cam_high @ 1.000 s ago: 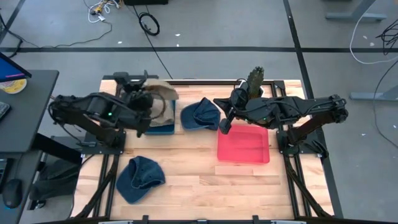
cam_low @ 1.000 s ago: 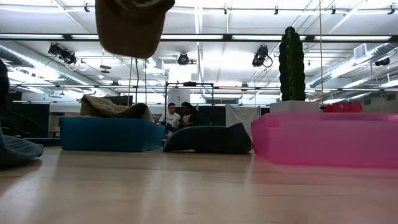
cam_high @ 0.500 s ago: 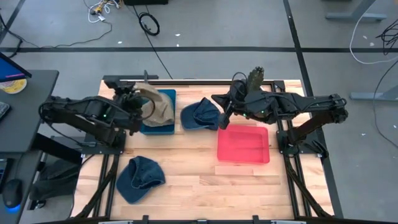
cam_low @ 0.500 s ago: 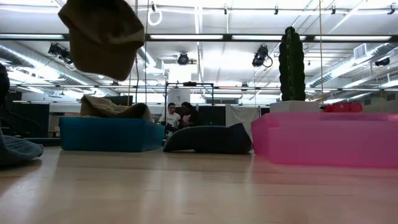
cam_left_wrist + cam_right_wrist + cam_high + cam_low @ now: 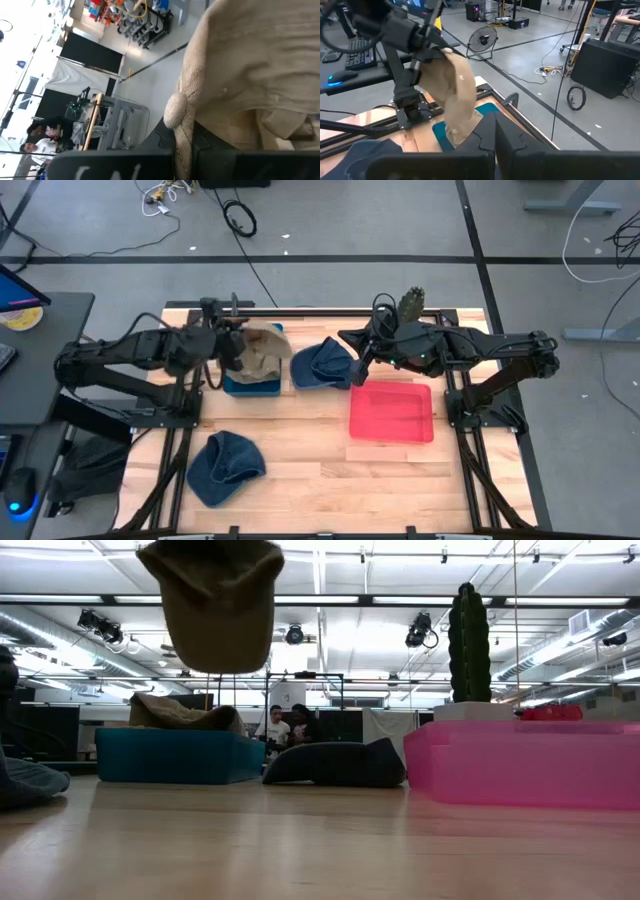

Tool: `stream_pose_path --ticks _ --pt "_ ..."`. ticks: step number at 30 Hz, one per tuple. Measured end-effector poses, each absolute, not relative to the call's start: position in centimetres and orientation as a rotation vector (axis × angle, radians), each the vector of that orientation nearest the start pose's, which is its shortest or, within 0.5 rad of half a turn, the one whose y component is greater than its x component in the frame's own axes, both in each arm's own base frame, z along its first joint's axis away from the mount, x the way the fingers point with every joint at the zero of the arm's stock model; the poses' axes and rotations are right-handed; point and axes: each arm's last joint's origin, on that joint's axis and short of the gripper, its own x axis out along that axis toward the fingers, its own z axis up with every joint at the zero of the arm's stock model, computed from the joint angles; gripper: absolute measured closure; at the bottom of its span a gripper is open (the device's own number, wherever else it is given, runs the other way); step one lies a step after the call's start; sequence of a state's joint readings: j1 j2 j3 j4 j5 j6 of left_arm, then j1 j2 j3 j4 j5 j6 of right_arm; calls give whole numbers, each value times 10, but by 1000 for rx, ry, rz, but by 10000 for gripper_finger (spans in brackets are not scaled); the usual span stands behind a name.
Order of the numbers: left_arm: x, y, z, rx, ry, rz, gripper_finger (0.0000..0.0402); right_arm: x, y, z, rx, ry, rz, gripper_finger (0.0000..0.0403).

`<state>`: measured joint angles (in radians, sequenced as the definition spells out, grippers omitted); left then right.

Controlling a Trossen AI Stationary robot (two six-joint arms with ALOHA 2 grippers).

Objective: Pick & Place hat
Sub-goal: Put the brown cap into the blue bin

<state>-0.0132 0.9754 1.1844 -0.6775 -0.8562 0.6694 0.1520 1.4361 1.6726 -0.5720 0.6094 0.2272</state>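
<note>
The pale wooden plank counter (image 5: 320, 450) carries a rigid pink plastic bin (image 5: 391, 413), a teal plastic bin (image 5: 250, 383) and 2 soft dark blue caps (image 5: 322, 364) (image 5: 225, 465). Above the teal bin, the left hand (image 5: 228, 346) is closed on a limp tan fabric cap (image 5: 262, 350), which hangs crumpled; it looks light and floppy, best pinched at a fold or brim. The right hand (image 5: 358, 382), near the pink bin, is closed.
</note>
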Motion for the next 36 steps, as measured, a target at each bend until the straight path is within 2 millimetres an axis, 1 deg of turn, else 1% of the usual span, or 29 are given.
stream_pose_path --ticks 8,14,16,24,30,36 --pt "176 58 393 860 712 585 398 294 28 451 96 260 -486 403" --pt "171 83 391 799 714 547 398 294 28 451 112 256 -489 403" --pt "170 90 390 799 718 522 398 294 28 451 120 254 -490 403" --pt "175 117 377 757 756 435 398 294 28 451 122 253 -492 403" --pt "178 136 365 708 836 453 398 294 28 451 139 249 -494 403" --pt "179 147 358 667 870 429 398 294 28 451 139 249 -495 403"
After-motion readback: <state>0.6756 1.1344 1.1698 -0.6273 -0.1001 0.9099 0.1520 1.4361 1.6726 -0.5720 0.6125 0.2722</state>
